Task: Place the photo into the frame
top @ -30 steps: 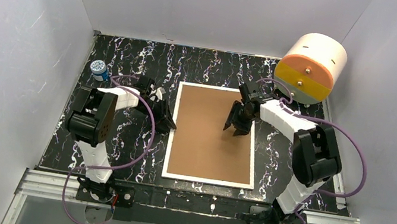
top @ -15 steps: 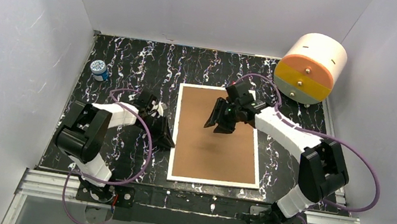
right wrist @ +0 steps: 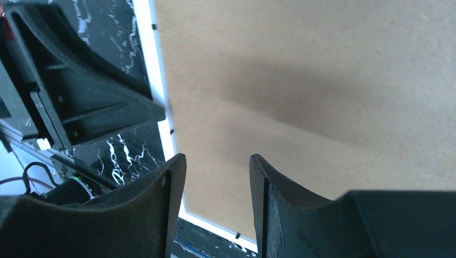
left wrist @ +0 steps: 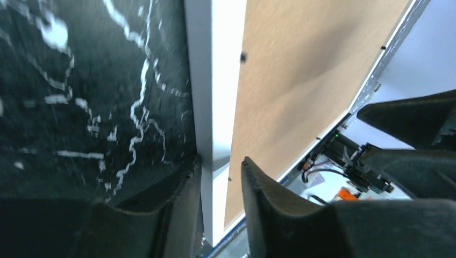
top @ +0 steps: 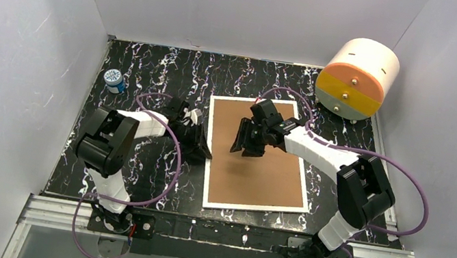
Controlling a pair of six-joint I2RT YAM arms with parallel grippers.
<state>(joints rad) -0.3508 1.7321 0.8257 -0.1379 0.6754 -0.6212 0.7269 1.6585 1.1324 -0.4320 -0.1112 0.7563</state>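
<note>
Since a second ago the frame (top: 269,184) is skewing on the table (top: 159,69) — your right gripper (top: 242,147) is reaching further left over its brown back (right wrist: 322,80).
Your left gripper (top: 199,149) is straddling the white rim (left wrist: 212,80), fingers apart. The right's are parted too, gripping nothing. You're likely opening the back — no photo is showing. Next calls for freeing the edge clips (right wrist: 171,130).
</note>
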